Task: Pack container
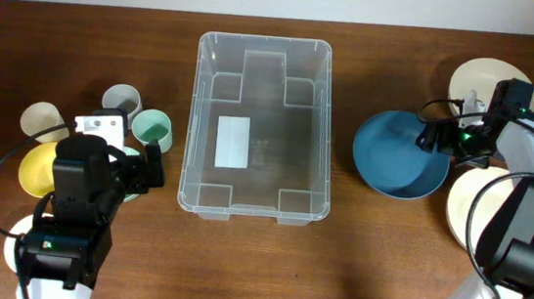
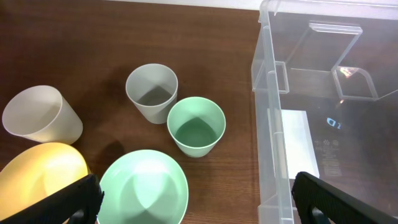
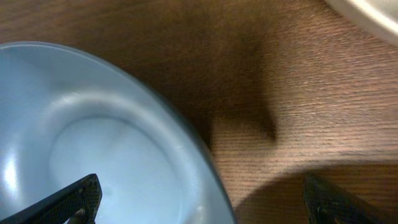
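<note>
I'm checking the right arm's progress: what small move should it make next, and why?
Probably close the right gripper on the rim of the blue bowl: its open jaws straddle that rim, one inside, one outside, and the container holds nothing yet.

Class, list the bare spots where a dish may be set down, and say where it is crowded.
Free: the container floor; the table strip between container and blue bowl; the table's near edge. Crowded: around the green cup and yellow bowl at left, cream plates at right.
</note>
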